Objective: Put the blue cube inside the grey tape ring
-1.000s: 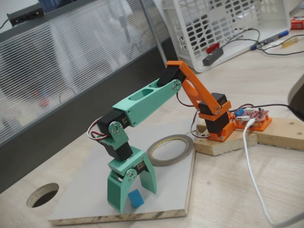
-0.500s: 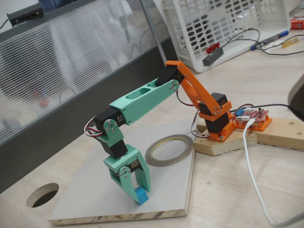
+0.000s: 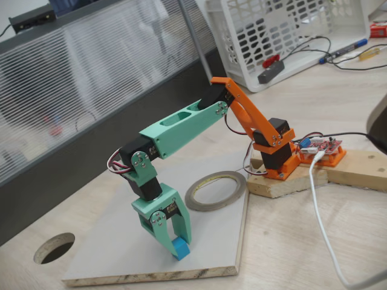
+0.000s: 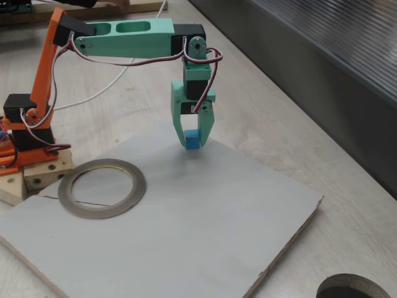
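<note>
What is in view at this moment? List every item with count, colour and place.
small sky-blue cube: 1, blue, on the pale grey board near its front edge, between the gripper's fingers
flat grey tape ring with pale inner rim: 1, grey, lying on the board near the arm's base, apart from the cube
pale grey board: 1, on the wooden table
round dark hole: 1, cut in the table, beside the board
white plastic basket: 1, at the back of the table
white cable: 1, running across the table from the red circuit board
wooden base blocks: pale wood, under the arm
green gripper: 1, pointing down, closed around the cube
orange and green arm: 1
</note>
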Robot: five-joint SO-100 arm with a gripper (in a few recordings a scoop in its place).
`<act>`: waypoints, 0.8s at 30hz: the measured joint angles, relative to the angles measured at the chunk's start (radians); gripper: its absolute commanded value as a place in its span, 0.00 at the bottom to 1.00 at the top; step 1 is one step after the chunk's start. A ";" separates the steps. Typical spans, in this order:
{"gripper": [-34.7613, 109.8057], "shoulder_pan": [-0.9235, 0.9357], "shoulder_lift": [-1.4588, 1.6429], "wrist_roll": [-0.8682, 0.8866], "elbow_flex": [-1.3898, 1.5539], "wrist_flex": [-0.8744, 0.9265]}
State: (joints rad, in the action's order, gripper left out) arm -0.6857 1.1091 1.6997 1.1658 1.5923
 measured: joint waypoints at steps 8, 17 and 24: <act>0.39 0.000 0.000 0.000 0.000 0.000; 0.39 0.000 0.000 0.000 0.000 0.000; 0.39 0.000 0.000 0.000 0.000 -0.014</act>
State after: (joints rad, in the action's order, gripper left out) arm -0.6857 1.1091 1.6997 1.1658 1.5785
